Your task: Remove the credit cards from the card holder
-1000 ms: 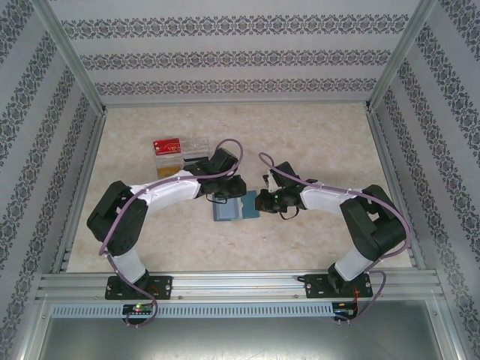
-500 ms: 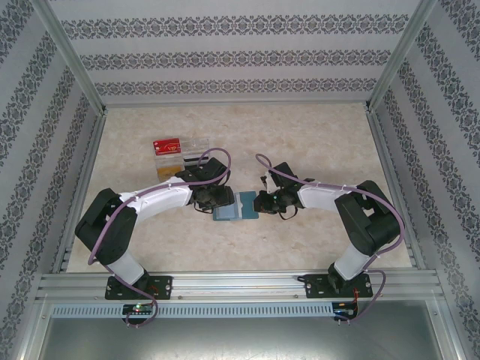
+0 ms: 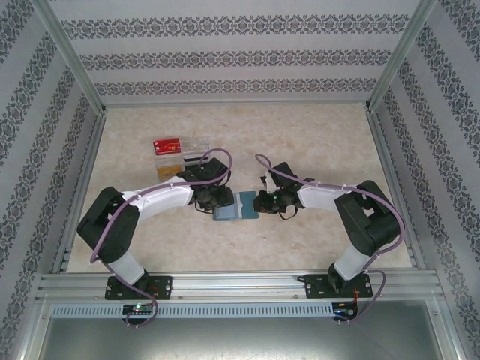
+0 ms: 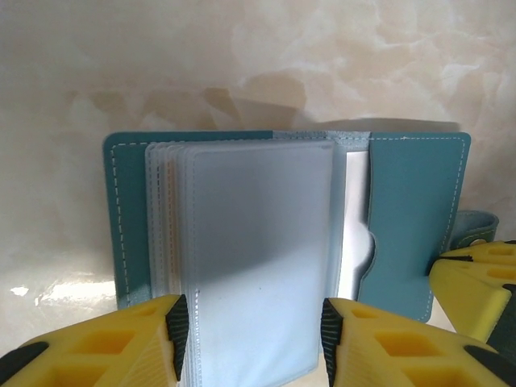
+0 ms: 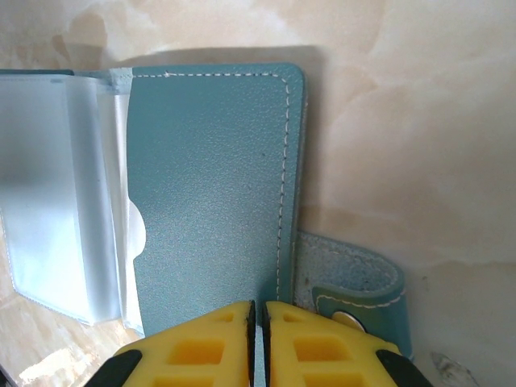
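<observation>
Open card holder (image 3: 235, 205) in the middle of the surface (image 3: 315, 135), with a pincer at each side.
A metal rail (image 3: 240, 283) runs along the near edge of the pale marbled surface, and patterned wallpaper (image 3: 240, 60) covers the walls. The left pincer (image 4: 251, 322) stands half open, its fingers on either side of the holder's clear sleeves (image 4: 258, 242); I cannot tell whether they touch. The right pincer (image 5: 258, 318) is closed to a slit on the outer edge of the right cover, beside the snap strap (image 5: 355, 282). Farther back on the left sit a clear tray (image 3: 196, 150) and a red card (image 3: 167, 145).
</observation>
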Controlling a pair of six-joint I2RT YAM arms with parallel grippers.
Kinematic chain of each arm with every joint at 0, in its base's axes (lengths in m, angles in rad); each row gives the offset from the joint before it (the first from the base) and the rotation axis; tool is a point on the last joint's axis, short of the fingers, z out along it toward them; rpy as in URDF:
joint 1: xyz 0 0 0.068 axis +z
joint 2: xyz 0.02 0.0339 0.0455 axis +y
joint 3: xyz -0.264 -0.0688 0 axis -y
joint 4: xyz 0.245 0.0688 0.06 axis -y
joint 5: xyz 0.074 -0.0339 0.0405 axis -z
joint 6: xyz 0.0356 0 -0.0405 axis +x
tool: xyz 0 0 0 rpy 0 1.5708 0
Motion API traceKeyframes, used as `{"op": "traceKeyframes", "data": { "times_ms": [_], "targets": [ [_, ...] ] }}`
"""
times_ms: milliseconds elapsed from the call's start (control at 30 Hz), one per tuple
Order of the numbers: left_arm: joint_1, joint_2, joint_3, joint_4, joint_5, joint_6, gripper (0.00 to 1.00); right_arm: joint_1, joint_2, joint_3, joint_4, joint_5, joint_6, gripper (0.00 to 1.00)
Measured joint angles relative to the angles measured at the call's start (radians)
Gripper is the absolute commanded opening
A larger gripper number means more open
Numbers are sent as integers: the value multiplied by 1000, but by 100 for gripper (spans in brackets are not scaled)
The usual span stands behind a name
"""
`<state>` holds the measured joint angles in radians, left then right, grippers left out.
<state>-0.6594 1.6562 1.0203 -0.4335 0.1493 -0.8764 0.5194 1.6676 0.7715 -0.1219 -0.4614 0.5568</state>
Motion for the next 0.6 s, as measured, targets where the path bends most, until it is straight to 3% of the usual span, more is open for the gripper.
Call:
{"op": "traceKeyframes", "data": {
  "times_ms": [600],
  "targets": [
    [0, 55, 5, 10, 12, 0, 53, 0, 7, 6, -4, 0, -7, 14]
  ]
}}
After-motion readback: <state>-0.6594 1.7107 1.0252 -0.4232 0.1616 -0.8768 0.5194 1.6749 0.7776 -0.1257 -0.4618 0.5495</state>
